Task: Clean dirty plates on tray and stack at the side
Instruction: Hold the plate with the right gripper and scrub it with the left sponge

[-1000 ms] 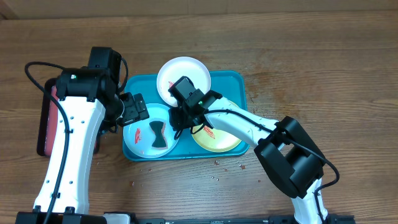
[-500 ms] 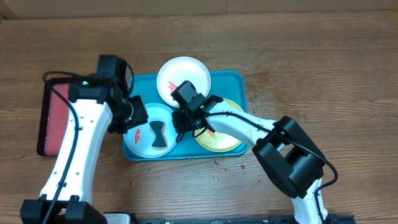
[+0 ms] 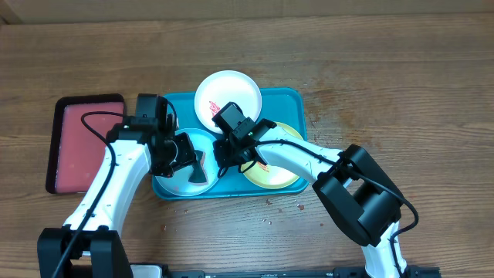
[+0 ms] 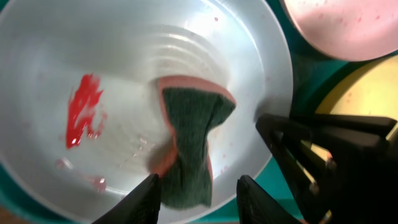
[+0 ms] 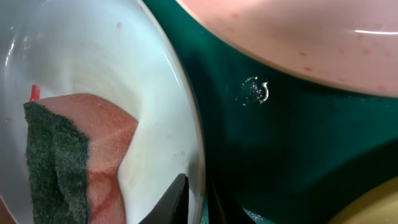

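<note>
Wood table [image 3: 386,62], left tool [image 4: 198,193] open above sponge [image 4: 193,130] in blue plate [image 4: 93,50], right tool [image 5: 196,196] clamping its rim

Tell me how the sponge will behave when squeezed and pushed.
The sponge looks soft: it narrows at its waist, so it should squash in the left claw. Thin, so probably light. Its green scouring face may drag rather than slide on the pale blue plate.

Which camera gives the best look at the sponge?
Left wrist: nearly all of the sponge shows, lying in the blue plate, green face up. Overhead shows only a small dark shape; right wrist catches just one end.
</note>
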`<state>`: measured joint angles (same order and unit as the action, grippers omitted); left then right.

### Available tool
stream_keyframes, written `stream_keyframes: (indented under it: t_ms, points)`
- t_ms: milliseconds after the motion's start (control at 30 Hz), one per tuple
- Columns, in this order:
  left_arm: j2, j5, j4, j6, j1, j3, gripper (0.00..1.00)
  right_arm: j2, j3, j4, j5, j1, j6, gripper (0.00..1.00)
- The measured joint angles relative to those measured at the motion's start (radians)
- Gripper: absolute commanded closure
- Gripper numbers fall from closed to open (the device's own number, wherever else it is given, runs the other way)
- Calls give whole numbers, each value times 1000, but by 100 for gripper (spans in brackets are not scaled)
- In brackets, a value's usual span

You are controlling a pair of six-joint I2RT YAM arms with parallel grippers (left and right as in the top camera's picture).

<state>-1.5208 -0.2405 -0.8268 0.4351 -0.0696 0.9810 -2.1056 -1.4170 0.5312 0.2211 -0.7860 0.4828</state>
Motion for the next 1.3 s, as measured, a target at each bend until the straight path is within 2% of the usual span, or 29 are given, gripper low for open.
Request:
stream_keyframes:
  t_ms: [167,267,667,1300]
  points:
    - [0,-11,150,35,-10,-79,60,0,0,1,0,0,3,87]
    - [0,-11,179,42,-10,-87,60,0,0,1,0,0,4,87]
    - [0,-11,211,46,-16,-120,58,0,0,0,0,0,4,87]
    - [0,2,222,46,-27,-141,61,0,0,1,0,0,3,86]
